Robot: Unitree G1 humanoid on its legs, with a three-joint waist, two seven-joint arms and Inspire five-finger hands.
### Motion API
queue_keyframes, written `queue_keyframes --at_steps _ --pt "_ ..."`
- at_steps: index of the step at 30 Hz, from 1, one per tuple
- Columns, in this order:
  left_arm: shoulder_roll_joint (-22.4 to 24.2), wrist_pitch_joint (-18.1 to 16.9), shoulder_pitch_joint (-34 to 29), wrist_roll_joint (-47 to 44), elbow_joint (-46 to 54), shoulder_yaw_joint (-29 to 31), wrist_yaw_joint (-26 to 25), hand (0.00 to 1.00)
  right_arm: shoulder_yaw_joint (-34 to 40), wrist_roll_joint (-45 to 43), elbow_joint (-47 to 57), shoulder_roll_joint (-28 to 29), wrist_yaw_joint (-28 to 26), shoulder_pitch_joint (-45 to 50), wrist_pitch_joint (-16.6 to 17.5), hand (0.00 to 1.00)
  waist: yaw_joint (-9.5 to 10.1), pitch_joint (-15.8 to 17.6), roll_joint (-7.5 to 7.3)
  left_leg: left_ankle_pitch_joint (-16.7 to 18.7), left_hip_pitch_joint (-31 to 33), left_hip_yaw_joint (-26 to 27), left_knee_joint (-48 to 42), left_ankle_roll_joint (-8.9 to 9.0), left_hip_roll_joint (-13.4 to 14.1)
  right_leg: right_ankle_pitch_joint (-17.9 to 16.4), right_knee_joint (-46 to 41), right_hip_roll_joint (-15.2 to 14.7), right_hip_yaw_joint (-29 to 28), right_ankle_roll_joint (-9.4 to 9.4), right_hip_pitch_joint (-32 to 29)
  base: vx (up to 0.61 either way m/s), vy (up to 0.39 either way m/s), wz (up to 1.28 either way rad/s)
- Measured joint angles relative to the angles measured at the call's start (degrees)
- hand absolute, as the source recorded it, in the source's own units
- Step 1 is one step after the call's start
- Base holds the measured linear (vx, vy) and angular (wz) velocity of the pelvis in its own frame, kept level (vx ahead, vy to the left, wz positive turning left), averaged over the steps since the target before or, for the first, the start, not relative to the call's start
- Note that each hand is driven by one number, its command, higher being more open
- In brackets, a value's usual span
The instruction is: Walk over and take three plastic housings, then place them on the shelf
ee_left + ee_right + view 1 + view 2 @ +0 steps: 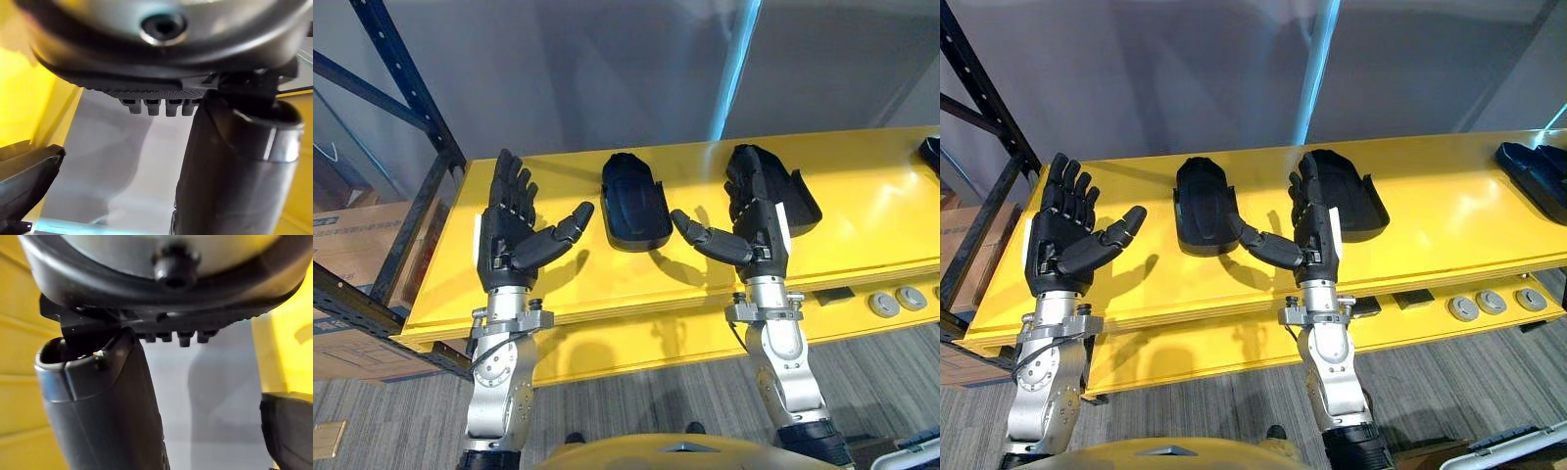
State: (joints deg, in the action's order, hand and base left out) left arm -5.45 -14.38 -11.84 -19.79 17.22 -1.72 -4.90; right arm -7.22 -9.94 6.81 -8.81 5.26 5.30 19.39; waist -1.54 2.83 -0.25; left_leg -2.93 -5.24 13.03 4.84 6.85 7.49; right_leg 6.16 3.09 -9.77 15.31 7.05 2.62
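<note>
Right robot hand (759, 230) hovers before plastic housing (799, 201).

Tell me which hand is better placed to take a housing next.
Right, probably. The right hand, open, is raised directly in front of one housing and overlaps it in the head views. The left hand, also open, is over bare yellow surface, beside the leftmost housing rather than at it.

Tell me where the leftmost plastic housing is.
In the left eye view, the leftmost plastic housing lies on the yellow surface, between the open left hand and the open right hand.
</note>
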Motion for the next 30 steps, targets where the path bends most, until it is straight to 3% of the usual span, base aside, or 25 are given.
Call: queue_keyframes --at_steps 8,13,18,23,30 --pt "-0.2 0.89 -0.02 2.49 -3.8 -3.31 -1.03 1.0 0.34 0.1 0.13 0.01 -0.98 1.68 0.0 1.0 -0.08 3.54 -0.21 1.33 1.01 -0.12 -2.77 -0.05 0.77 -2.55 -3.94 0.02 -1.02 0.08 -1.62 -0.01 -0.002 -0.01" --pt "-0.2 0.28 -0.01 2.46 -3.76 -3.97 -1.5 1.0 1.82 0.23 0.47 0.0 -0.87 1.84 0.0 1.0 -0.13 3.66 -0.2 3.29 1.97 0.04 -5.83 0.47 1.46 -2.64 -4.19 0.43 -1.67 -0.25 -1.59 0.03 -0.006 -0.06" --pt "-0.13 -3.41 0.05 2.37 -0.98 -4.12 -1.9 1.0 2.97 0.87 3.62 0.0 0.66 3.07 0.0 1.0 -0.16 3.67 -0.25 4.99 1.66 2.03 -7.0 0.74 2.1 -2.65 -4.01 1.04 -3.98 -0.22 -1.87 0.04 0.008 -0.19" --pt "-0.16 -7.17 0.23 2.13 3.81 -4.29 -0.36 1.0 8.82 2.79 7.1 -0.02 1.99 5.36 -1.32 1.0 -0.58 3.64 -0.27 6.5 0.16 6.08 -7.84 0.95 2.32 -2.43 -3.98 1.51 -8.43 0.1 -2.82 0.03 0.022 -0.43" --pt "-0.83 -7.57 0.76 -0.43 3.84 -6.25 0.24 1.0 17.63 2.17 8.17 0.0 1.48 12.46 -2.85 1.0 -4.98 3.3 -0.03 9.68 -1.38 13.24 -10.43 1.59 3.3 -1.28 -2.79 2.9 -16.22 1.68 -4.53 0.02 0.023 -0.51"
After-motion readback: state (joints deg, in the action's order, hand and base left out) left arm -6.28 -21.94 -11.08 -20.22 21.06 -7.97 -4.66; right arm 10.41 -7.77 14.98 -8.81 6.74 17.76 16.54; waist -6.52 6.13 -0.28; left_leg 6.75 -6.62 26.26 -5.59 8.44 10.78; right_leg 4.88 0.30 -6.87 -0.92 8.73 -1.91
